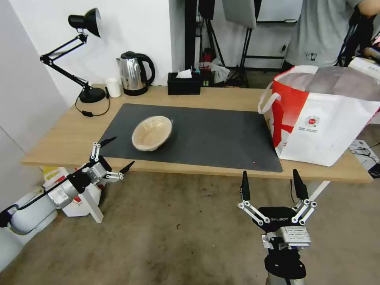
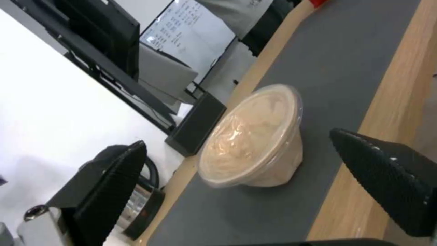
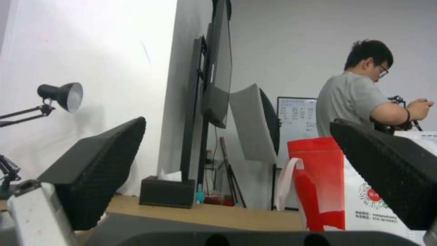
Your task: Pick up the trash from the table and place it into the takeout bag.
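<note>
Nearest the camera are two grippers, both higher than the table [image 1: 221, 97] top. On the left side, the left gripper [image 1: 117, 154] has its fingers spread wide and holds nothing; one fingertip reaches over the near edge of the table by the near left corner of the dark grey mat [image 1: 221, 134]. In the left wrist view the left gripper [image 2: 237, 164] points at the tan paper bowl [image 2: 250, 140], which sits between its fingers but farther off, not touching them. That tan paper bowl [image 1: 152, 132] rests on the left part of the mat, tipped a little, with a clear cover over it. Behind the mat, along the far edge of the table, stand a black lamp [image 1: 75, 55], a small white cup [image 1: 113, 87], a shiny kettle [image 1: 134, 73] and a black tissue box [image 1: 183, 83]. Farther right, the right gripper [image 1: 273, 185] is held well above table height in front of the near edge with its fingers wide apart and nothing in them. At the right end of the table stands the takeout bag [image 1: 324, 118], white with a red side, open at the top.
</note>
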You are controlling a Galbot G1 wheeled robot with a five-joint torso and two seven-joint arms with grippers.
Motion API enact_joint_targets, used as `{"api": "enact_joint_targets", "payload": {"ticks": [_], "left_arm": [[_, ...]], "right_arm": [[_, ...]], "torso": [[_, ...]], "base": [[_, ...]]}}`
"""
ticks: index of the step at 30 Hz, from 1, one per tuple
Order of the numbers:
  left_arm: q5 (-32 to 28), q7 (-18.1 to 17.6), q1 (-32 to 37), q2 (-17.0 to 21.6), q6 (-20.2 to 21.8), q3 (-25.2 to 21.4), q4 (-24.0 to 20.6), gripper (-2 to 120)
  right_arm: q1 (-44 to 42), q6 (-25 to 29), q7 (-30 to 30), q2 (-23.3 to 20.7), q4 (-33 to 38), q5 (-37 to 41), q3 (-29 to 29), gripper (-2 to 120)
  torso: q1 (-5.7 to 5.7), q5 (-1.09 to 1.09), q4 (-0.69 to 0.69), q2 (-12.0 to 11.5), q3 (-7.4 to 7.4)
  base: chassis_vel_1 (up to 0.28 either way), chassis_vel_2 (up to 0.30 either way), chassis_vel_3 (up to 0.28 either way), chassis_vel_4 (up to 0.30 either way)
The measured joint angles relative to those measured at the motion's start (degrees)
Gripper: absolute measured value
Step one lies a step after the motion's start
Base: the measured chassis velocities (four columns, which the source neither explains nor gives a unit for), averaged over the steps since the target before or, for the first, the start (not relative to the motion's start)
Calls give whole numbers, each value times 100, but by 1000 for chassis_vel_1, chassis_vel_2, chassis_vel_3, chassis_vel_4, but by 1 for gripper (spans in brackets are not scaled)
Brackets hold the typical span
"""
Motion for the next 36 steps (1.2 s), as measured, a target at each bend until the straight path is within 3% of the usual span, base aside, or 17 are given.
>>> {"api": "enact_joint_targets", "payload": {"ticks": [10,22,36], "left_arm": [[-78,1,-42,42,26,-180,159,100],[-221,88,-412,267,87,166,297,100],[-323,131,-291,433,88,66,88,100]], "right_arm": [[0,0,0,0,0,0,0,100],[0,0,0,0,0,0,0,100],[0,0,0,0,0,0,0,100]], "torso": [[0,0,0,1,0],[0,0,0,1,0],[0,1,0,1,0]], "base": [[0,0,0,0],[0,0,0,0],[0,0,0,0]]}}
